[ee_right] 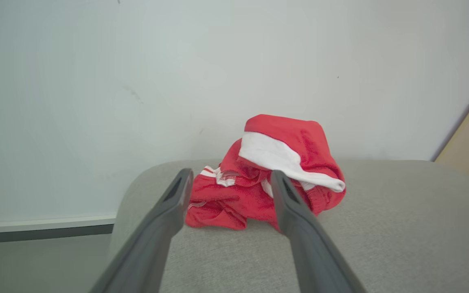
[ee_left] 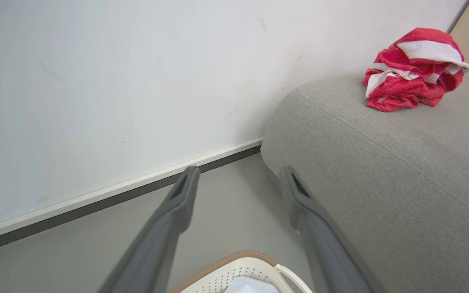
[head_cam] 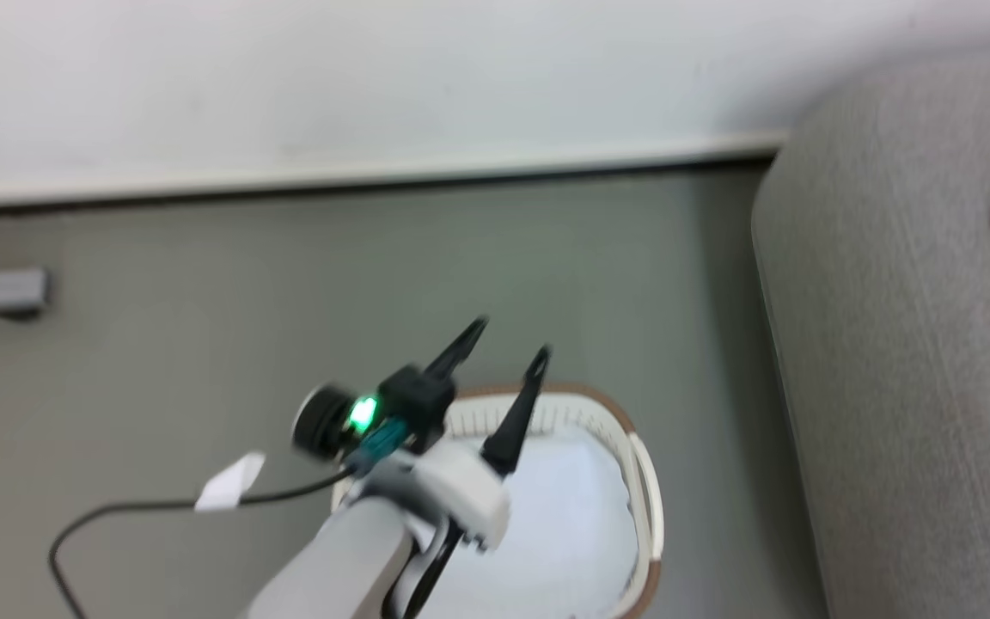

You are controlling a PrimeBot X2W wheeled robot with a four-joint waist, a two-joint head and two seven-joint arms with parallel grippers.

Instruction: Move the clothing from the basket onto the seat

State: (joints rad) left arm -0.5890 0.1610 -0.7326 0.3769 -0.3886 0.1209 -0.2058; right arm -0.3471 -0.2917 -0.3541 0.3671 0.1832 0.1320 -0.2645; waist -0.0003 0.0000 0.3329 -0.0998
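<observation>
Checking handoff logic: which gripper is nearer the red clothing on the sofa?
Right. The right gripper, fingers open, points at the clothing from just short of it, above the seat. The left gripper is open over the basket, the clothing far off across the seat.

Left claw (head_cam: 512, 338) and right claw (ee_right: 231, 177), fingers apart, empty.

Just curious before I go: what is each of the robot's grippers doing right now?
Left gripper: jaws open, holding nothing.
Right gripper: jaws open, holding nothing.

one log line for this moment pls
clothing: bunched on seat | basket: white fabric inside | left gripper: open, above basket | right gripper: open, empty
</observation>
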